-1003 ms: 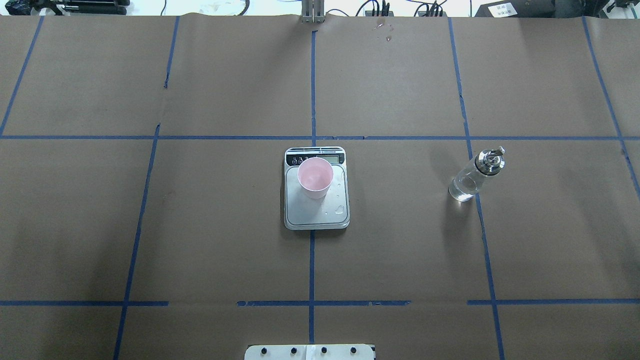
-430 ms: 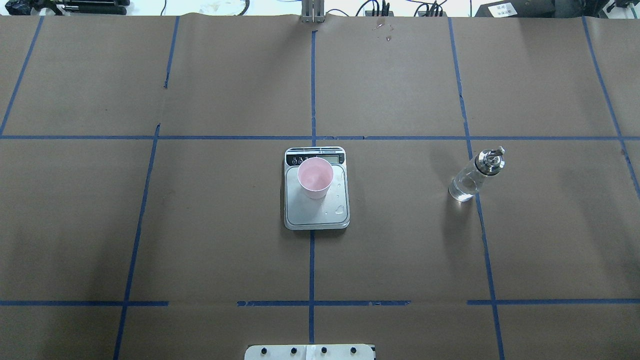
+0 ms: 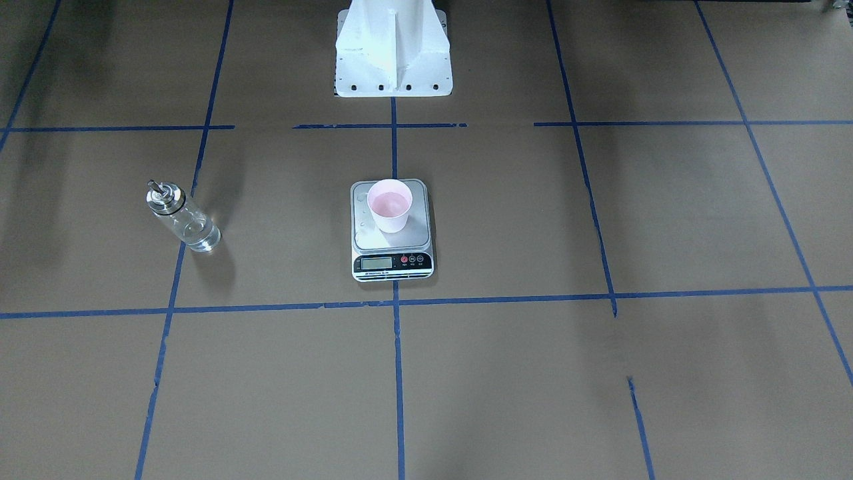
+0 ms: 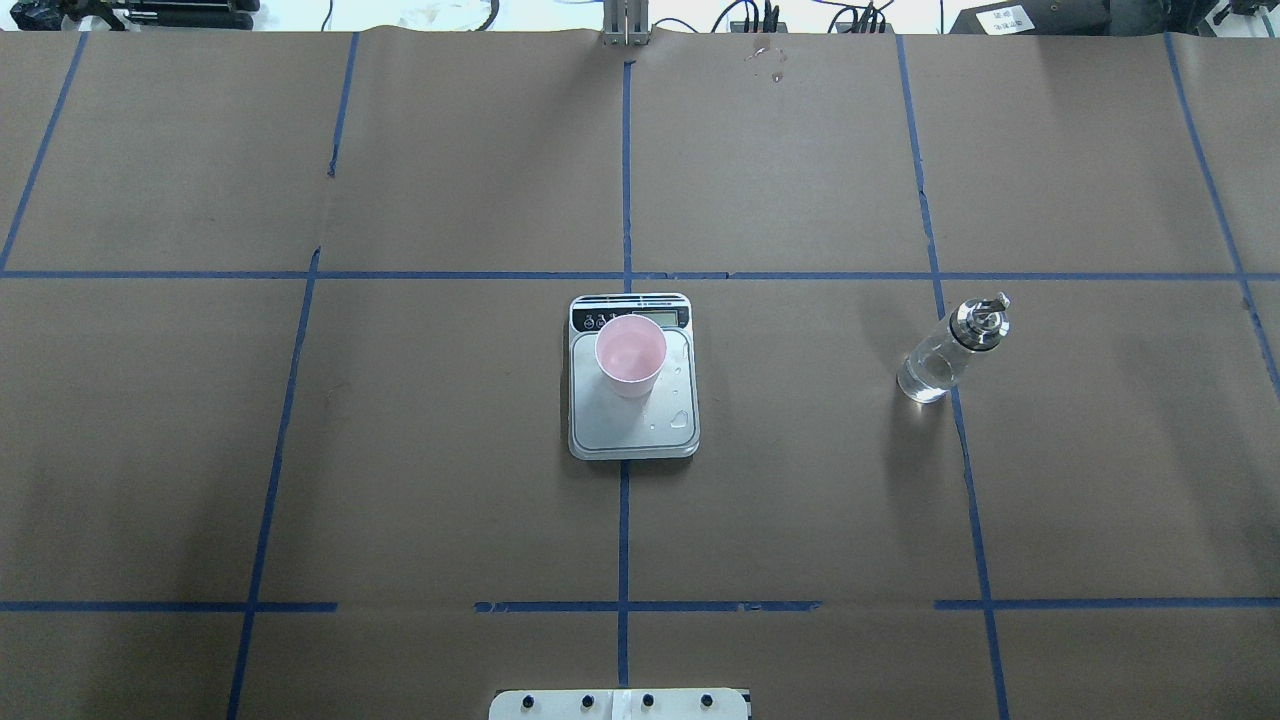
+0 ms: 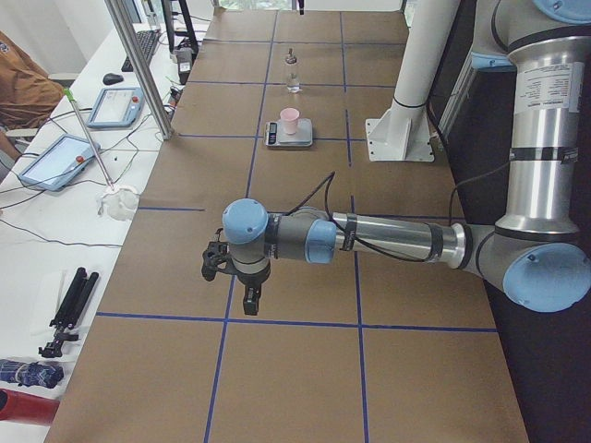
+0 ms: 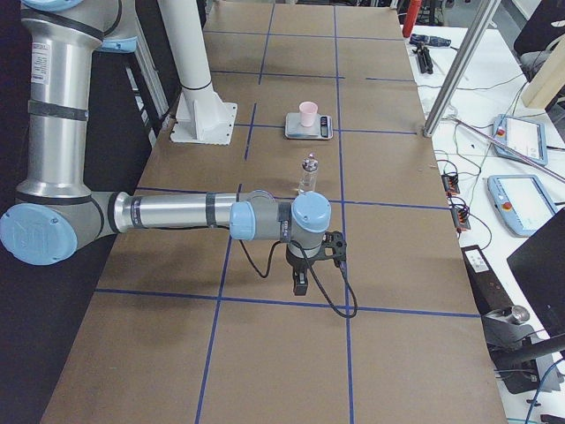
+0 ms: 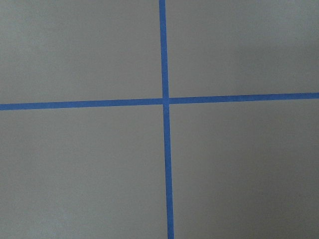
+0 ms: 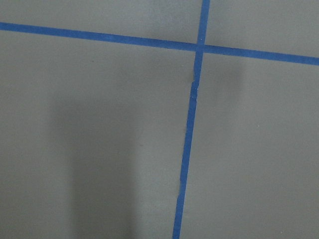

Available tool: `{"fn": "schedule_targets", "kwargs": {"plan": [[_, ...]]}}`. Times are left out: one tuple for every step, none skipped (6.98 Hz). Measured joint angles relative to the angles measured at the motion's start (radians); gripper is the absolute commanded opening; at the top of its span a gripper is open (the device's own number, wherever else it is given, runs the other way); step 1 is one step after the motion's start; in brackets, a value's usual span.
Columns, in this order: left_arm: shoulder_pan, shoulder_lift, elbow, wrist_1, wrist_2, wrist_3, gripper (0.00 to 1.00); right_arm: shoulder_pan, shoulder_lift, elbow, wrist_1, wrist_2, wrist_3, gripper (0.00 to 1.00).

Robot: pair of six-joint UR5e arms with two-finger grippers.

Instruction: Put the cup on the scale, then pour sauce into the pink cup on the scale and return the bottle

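The pale pink cup (image 4: pixel 631 352) stands upright on the far half of the silver scale (image 4: pixel 620 430), with clear sauce in it (image 3: pixel 390 200). The clear glass bottle (image 4: pixel 940 355) with its metal spout stands alone on the table, well to the right of the scale, partly filled. My left gripper (image 5: pixel 249 300) shows only in the exterior left view, far from the scale at the table's left end. My right gripper (image 6: pixel 300 281) shows at the top edge of the exterior left view and in the exterior right view, a little nearer the camera than the bottle (image 6: pixel 308 174). I cannot tell whether either is open or shut.
A few drops of liquid (image 4: pixel 680 418) lie on the scale's platform. Brown paper with blue tape lines (image 4: pixel 624 180) covers the table. The robot's white base (image 3: pixel 393 50) stands in front of the scale. Both wrist views show only paper and tape (image 7: pixel 164 99).
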Motion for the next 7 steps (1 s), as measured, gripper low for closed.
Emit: {"fn": "schedule_targets", "kwargs": {"plan": [[0.0,0.0,0.0,0.0,0.001,0.001,1.0,0.0,-0.001,0.006,0.003,0.002,-0.001,1.0],[0.0,0.0,0.004,0.0,0.002,0.001,1.0,0.0,-0.002,0.013,0.003,0.003,-0.001,1.0],[0.0,-0.001,0.005,0.0,0.002,0.001,1.0,0.0,-0.008,0.02,0.003,0.003,-0.001,1.0],[0.0,-0.002,0.006,0.0,0.002,0.001,1.0,0.0,-0.019,0.033,0.003,0.004,-0.001,1.0],[0.0,-0.002,0.009,-0.002,0.001,0.001,1.0,0.001,-0.026,0.04,0.003,0.001,-0.002,1.0],[0.002,-0.005,0.009,-0.002,0.001,0.001,1.0,0.001,-0.03,0.042,0.001,-0.007,-0.003,1.0],[0.003,-0.01,0.007,-0.002,0.001,0.001,1.0,0.001,-0.032,0.04,-0.002,-0.022,-0.005,1.0]]}}
